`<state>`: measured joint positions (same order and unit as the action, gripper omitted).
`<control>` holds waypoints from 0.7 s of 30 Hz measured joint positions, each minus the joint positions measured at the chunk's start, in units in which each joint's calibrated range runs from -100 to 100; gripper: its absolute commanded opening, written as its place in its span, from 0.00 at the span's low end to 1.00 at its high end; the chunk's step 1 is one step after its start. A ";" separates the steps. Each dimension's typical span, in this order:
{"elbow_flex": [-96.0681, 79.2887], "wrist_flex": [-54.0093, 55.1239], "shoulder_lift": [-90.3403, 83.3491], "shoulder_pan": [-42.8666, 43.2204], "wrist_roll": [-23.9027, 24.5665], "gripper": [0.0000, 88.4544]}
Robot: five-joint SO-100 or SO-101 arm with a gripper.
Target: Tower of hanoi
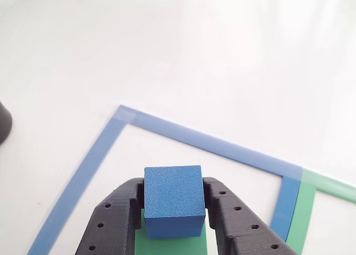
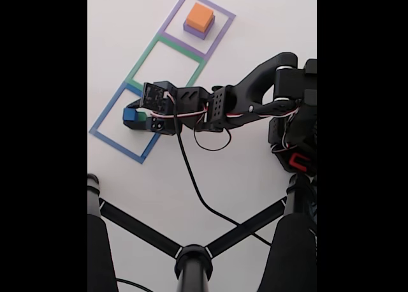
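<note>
While clamped between black perforated gripper point(image 1: 173, 207) fingers, small matte blue cube point(image 1: 173, 201) is held above larger matte green block point(image 1: 172, 245), inside blue taped square outline point(image 1: 89, 165). Fixed view: same pair point(image 2: 132, 116) at near-left square point(image 2: 105, 116), gripper point(image 2: 141, 116) closed on cube. At the top: matte orange block point(image 2: 200, 15) stacked on matte purple block point(image 2: 194, 30) within purple taped outline point(image 2: 220, 37). Green taped outline point(image 2: 145, 56) between.

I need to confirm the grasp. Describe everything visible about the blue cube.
The blue cube is small, matte, finely textured, with sharp edges. It is held upright above the green block, inside the blue taped outline in the fixed view. The black gripper flanks its two sides, fingers apparently touching it.
</note>
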<state>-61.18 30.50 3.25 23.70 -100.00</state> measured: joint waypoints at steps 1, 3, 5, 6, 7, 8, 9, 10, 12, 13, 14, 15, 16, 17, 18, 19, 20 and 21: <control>0.00 0.00 0.00 0.00 0.00 0.04; 0.00 0.08 0.00 0.00 0.00 0.04; 0.00 0.08 0.00 0.00 0.00 0.04; 0.00 0.24 0.00 0.00 0.00 0.05; 0.00 0.32 0.00 0.00 0.00 0.05; 0.00 0.40 0.00 0.00 0.00 0.05; 0.00 0.48 0.00 0.00 0.00 0.05; 0.00 0.80 0.00 0.00 0.00 0.05; -0.17 1.12 0.00 0.00 0.00 0.05; -0.44 1.36 0.00 0.00 0.00 0.05; -0.87 1.69 0.00 0.00 0.39 0.05; -1.22 2.01 0.00 -0.08 0.39 0.05; -1.57 2.17 0.00 -0.25 0.39 0.05; -2.00 2.33 0.00 -0.41 0.39 0.06; -2.35 2.73 0.00 -0.65 0.39 0.07; -2.52 3.05 0.00 -0.74 0.39 0.07; -2.79 3.37 0.00 -0.74 0.39 0.07; -2.96 3.85 0.00 -0.74 0.39 0.08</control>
<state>-64.14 34.35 3.25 22.96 -99.61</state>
